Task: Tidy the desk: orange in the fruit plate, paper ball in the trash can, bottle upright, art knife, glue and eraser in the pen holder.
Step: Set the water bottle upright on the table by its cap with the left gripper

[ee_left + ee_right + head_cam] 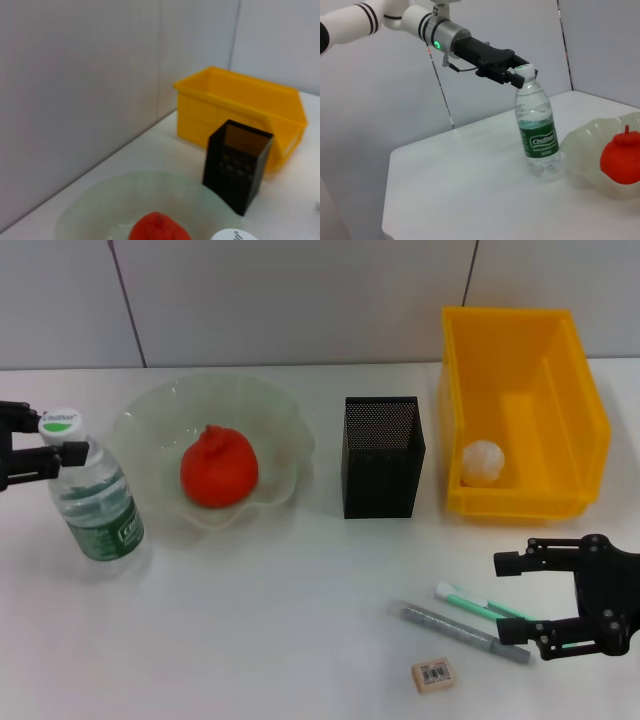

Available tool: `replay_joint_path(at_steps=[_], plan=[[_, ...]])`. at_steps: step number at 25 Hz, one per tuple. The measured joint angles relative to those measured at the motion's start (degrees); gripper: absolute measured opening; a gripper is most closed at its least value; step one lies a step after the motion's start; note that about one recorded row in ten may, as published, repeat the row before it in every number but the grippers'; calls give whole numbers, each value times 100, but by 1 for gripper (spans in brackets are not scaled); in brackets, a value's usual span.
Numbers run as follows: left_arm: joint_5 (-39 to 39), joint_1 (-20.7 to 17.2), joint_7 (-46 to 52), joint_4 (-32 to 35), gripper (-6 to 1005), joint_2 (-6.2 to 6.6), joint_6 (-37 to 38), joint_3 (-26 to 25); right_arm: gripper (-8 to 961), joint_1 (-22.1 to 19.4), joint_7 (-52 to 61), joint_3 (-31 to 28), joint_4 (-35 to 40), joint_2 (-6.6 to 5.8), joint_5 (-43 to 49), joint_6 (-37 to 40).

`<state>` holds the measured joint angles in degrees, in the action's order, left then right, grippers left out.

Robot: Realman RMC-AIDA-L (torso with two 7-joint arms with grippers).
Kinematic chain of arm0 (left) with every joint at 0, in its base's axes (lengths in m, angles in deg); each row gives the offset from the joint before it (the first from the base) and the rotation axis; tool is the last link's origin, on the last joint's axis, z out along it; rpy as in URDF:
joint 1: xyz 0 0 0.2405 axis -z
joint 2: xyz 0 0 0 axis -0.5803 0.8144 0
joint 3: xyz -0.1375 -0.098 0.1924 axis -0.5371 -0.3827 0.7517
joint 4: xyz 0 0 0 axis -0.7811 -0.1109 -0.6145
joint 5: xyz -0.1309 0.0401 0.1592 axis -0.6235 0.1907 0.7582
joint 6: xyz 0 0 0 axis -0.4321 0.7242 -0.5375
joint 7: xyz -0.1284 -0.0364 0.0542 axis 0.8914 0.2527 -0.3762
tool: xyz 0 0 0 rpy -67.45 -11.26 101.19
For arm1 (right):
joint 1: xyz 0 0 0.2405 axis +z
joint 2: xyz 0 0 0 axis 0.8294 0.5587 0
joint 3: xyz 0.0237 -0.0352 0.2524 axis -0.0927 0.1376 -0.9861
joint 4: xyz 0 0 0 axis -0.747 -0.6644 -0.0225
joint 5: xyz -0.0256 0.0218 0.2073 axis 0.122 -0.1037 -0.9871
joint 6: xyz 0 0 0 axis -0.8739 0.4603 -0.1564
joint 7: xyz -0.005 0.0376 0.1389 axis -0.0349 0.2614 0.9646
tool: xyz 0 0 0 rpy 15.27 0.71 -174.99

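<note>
**Bottle upright at the left edge, small items loose at the front right**

The water bottle (97, 502) stands upright near the left edge of the white tabletop (270, 630), its white cap up and green label facing forward. The left tool (48, 448) reaches in from the left edge and is clamped on the bottle's neck just below the cap; the right wrist view shows its dark fingers (506, 76) pressed against the neck.

Just beside the bottle, toward the middle, sits the clear wavy-rimmed fruit plate (282, 428) with the orange (218, 470) resting in its centre. The black mesh pen holder (382, 456) stands upright near the middle of the tabletop, apart from the plate. Next to it, at the back right corner, is the yellow trash bin (560, 390), and the white paper ball (484, 462) lies inside at its front wall.

Near the front right edge, the grey art knife (462, 632) lies flat and aslant, with the green-and-white glue stick (475, 604) just behind it, roughly parallel. The tan eraser (434, 674) lies close to the front edge, near the knife. The right tool (522, 605) hovers at the right end of these items with its black fingers spread wide, holding nothing.
</note>
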<state>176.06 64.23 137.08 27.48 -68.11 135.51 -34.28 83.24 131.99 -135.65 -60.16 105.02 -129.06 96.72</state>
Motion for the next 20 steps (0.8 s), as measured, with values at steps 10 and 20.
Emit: replay_joint_path(at_steps=[10, 20], plan=[[48, -42, 12, -42, 497, 82, -310, 21, 783, -5, 1, 0, 0, 5, 0, 0], [285, -13, -11, -47, 502, -30, -481, 45, 783, 3, 1, 0, -6, 3, -33, 0]])
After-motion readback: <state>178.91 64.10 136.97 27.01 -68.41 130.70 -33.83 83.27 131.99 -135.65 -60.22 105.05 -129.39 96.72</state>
